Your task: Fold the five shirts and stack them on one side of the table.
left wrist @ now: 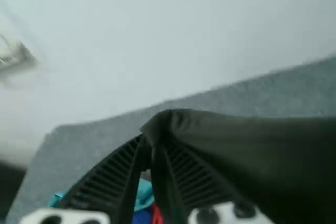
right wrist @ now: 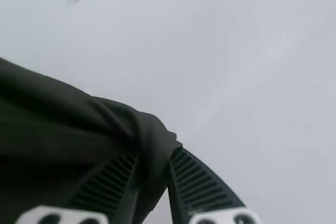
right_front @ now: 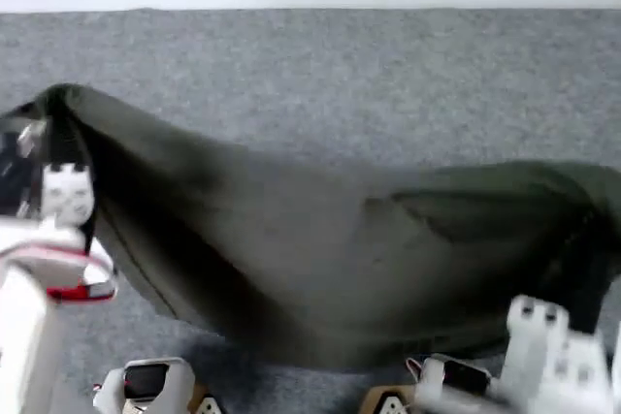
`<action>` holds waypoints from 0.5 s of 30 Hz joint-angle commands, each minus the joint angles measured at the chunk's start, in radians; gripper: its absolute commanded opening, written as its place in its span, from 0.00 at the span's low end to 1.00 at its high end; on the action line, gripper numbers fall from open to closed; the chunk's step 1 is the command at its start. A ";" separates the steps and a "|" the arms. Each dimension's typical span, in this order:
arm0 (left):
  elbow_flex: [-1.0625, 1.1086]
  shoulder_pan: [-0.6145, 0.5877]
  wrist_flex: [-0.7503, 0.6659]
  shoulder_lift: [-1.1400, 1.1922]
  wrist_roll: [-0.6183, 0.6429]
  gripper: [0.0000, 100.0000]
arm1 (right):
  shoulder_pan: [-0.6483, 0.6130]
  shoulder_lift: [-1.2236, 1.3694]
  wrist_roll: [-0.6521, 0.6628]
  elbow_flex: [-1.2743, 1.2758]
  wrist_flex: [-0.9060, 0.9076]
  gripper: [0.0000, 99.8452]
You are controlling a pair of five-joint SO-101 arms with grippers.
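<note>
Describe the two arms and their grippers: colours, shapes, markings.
The left gripper and the right gripper each have black ribbed fingers that taper toward the tips, set on white bases with dark round holes. In the high view the left arm is white and blocky with a red band. The right arm is white and blocky too.

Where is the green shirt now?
The shirt spans the table in the high view, one end pinched by the left gripper, the other by the right gripper.

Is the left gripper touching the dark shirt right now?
Touching. Left wrist view shows the left gripper clamped on a bunched fold of the dark shirt.
</note>
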 commanded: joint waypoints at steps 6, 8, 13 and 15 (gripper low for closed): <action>0.553 -0.003 -0.390 -0.009 -0.012 0.01 | -0.088 0.348 0.005 0.003 0.148 0.01; 0.691 -0.003 -0.559 -0.008 -0.012 0.01 | -0.137 0.440 0.000 0.003 0.171 0.01; 1.017 0.000 -1.063 0.012 -0.012 0.01 | -0.180 0.687 -0.094 0.003 0.067 0.01; 1.079 0.000 -1.209 0.069 -0.043 0.01 | -0.182 0.780 -0.115 0.003 -0.018 0.01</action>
